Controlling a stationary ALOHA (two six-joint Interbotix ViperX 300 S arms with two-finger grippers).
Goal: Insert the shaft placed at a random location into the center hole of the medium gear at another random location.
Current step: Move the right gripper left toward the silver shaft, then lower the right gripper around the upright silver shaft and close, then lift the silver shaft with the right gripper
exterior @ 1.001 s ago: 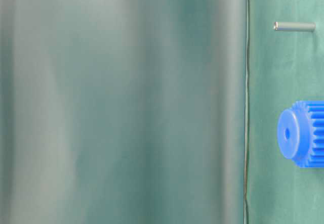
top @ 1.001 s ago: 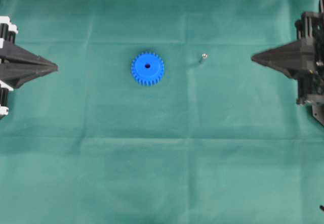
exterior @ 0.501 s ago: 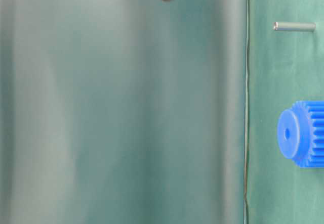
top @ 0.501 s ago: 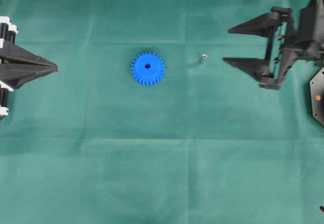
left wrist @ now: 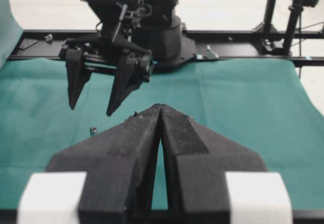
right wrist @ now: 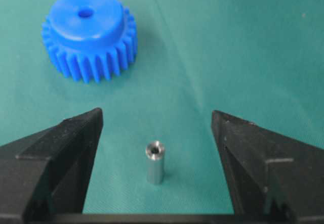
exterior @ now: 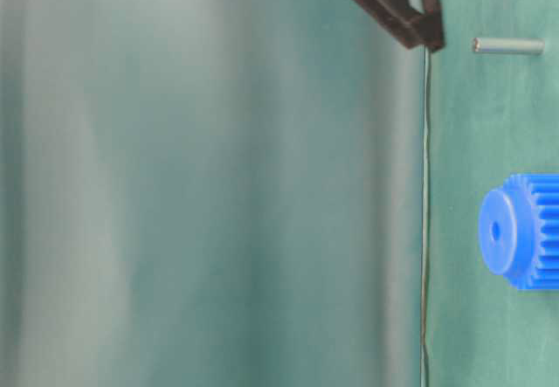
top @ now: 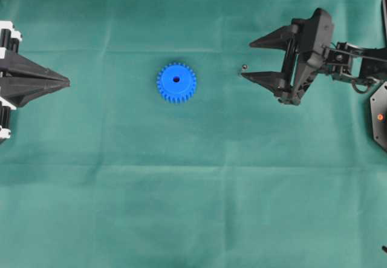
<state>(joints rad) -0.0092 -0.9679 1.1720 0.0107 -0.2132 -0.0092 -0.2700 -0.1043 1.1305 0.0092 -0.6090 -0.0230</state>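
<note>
The medium gear (top: 176, 81), bright blue, lies flat on the green cloth with its center hole (top: 176, 79) facing up; the right wrist view also shows the gear (right wrist: 90, 32) and its hole (right wrist: 85, 13). To its right the shaft (top: 243, 68), a small silvery pin, stands upright. My right gripper (top: 247, 58) is open, and the shaft (right wrist: 154, 162) stands between its fingers, touching neither. My left gripper (top: 68, 82) rests shut and empty at the far left edge. In the left wrist view its own fingers (left wrist: 147, 148) hide the gear.
Green cloth (top: 193, 207) covers the whole table, with fold creases. A black mount (top: 380, 117) sits at the right edge. In the left wrist view a black frame rail (left wrist: 243, 33) and camera stands (left wrist: 268, 11) run along the far side.
My right gripper went from shut to open and moved left from the right edge until its fingers flank the shaft. Gear, shaft and left arm have not moved.
</note>
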